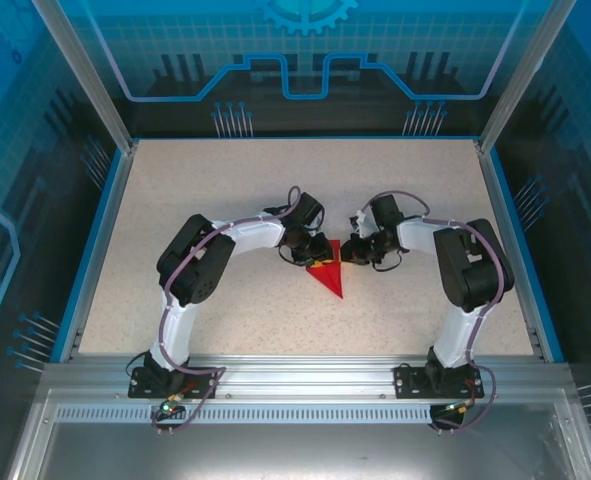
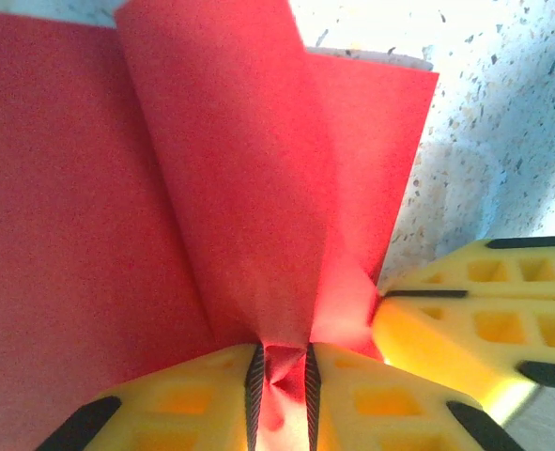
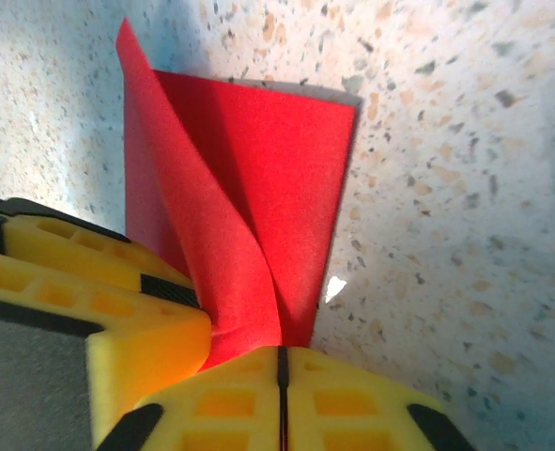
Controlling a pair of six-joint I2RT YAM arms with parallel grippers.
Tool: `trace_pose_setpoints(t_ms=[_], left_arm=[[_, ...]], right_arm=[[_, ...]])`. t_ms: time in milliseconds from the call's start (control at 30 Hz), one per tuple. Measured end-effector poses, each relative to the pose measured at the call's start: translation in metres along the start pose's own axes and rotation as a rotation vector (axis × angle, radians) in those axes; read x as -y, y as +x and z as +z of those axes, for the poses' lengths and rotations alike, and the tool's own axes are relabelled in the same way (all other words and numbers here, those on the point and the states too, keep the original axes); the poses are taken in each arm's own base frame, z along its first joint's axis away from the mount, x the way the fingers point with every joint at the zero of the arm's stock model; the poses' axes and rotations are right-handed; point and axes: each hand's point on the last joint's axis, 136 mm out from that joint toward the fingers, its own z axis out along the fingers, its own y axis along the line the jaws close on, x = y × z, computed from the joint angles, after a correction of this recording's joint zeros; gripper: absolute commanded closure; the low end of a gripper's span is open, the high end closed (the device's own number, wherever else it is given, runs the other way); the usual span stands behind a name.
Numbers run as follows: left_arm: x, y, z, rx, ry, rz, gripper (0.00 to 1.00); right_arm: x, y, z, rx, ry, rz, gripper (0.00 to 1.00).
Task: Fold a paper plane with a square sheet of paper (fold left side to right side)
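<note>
Clearly pointed red paper plane (image 1: pixel 328 278), flap (image 2: pixel 230 188) pinched in left fingers (image 2: pixel 169 399)

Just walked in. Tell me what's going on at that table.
Two robot arms are working a thin bright red folded sheet of paper in the middle of the speckled table. From above it is a narrow triangle pointing toward the arm bases. The left gripper pinches a raised, curling flap of it between its yellow fingers. The right gripper sits closed right beside it at the paper's edge. Whether it clamps any paper cannot be told.
</note>
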Motion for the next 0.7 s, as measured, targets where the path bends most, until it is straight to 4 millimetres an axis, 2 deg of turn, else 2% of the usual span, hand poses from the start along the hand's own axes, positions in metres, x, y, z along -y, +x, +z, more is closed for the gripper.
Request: trace_pose_setpoints(t_ms=[200, 267, 333, 433, 567, 700], left_arm=[[0.000, 0.000, 0.000, 0.002, 0.002, 0.001, 0.76], [0.000, 0.000, 0.000, 0.002, 0.002, 0.001, 0.76], [0.000, 0.000, 0.000, 0.002, 0.002, 0.001, 0.76], [0.000, 0.000, 0.000, 0.002, 0.002, 0.001, 0.76], [0.000, 0.000, 0.000, 0.003, 0.003, 0.001, 0.76], [0.000, 0.000, 0.000, 0.004, 0.002, 0.002, 0.76]], right_arm=[[-0.012, -0.019, -0.046, 0.119, 0.017, -0.047, 0.75], [-0.020, -0.019, -0.057, 0.143, 0.007, -0.071, 0.75], [-0.029, -0.010, -0.062, 0.143, -0.021, -0.088, 0.75], [-0.041, 0.017, -0.060, 0.102, -0.082, -0.095, 0.74], [-0.061, 0.053, -0.042, 0.000, -0.142, -0.106, 0.73], [-0.073, 0.063, -0.030, -0.042, -0.167, -0.125, 0.73]])
